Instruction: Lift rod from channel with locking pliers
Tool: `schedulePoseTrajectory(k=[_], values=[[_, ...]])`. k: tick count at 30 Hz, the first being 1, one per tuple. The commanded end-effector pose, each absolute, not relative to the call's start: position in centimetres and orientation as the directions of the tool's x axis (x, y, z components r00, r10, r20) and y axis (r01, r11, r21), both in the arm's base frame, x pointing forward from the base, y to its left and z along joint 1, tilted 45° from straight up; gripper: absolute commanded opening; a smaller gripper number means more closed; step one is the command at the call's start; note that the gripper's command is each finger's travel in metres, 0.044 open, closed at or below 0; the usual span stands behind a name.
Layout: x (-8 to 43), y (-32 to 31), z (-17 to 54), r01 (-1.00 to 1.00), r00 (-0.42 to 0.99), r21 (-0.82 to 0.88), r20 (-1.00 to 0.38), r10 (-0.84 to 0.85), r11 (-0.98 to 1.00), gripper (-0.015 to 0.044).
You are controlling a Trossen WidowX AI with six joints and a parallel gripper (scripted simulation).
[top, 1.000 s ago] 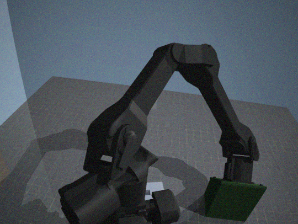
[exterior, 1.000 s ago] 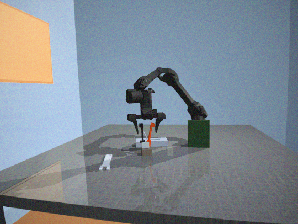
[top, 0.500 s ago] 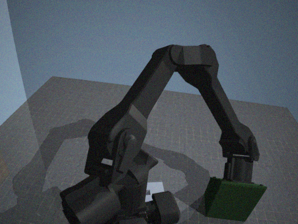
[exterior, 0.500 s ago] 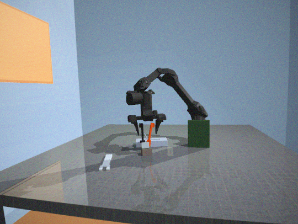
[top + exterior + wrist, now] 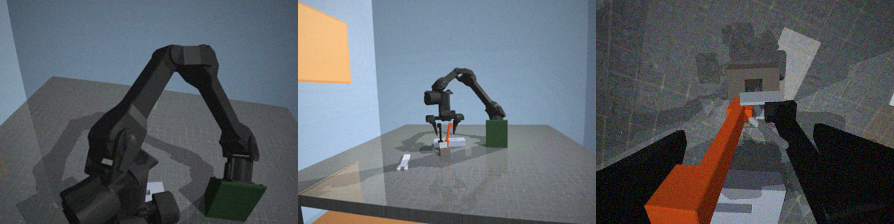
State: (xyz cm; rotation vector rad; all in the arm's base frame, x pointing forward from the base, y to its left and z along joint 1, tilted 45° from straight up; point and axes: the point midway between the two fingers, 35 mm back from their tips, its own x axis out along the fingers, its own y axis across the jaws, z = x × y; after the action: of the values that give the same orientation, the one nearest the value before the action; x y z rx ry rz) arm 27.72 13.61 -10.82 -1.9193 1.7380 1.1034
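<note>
Grey tabletop (image 5: 176,110) (image 5: 519,176) fills the lower frame, blue wall (image 5: 110,33) (image 5: 477,41) above, orange panel (image 5: 323,44) upper left; at centre, claw (image 5: 445,133) (image 5: 750,133) spread apart, gripping nothing

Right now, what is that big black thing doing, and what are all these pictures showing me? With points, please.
The big black thing is a robot arm. It stands on a green block (image 5: 235,200) (image 5: 496,133) and has one hand, called a gripper (image 5: 445,134) (image 5: 750,133).

One picture looks down from high up. One looks from across the table (image 5: 474,193), so you see the whole arm. The last looks down from the robot's wrist, between its two black fingers.

Between those fingers stand two handles, one orange (image 5: 448,133) (image 5: 721,155) and one black (image 5: 440,133) (image 5: 797,135). They belong to the pliers, and rise by a small brown block (image 5: 445,152) (image 5: 736,80). Behind is a pale block with a slot, and a flat white piece (image 5: 404,161) (image 5: 802,55) lies to the side.

The gripper is open around the handles, so nothing is held.
</note>
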Motion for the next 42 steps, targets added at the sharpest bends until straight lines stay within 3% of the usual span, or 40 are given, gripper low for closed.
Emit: schedulePoseTrajectory(k=[1,42], values=[[27.75,13.58,-10.84,-0.944,-0.039,0.254,-0.718,-0.695,-0.209,0.0403],[27.75,13.58,-10.84,-0.944,-0.039,0.254,-0.718,-0.695,-0.209,0.0348]])
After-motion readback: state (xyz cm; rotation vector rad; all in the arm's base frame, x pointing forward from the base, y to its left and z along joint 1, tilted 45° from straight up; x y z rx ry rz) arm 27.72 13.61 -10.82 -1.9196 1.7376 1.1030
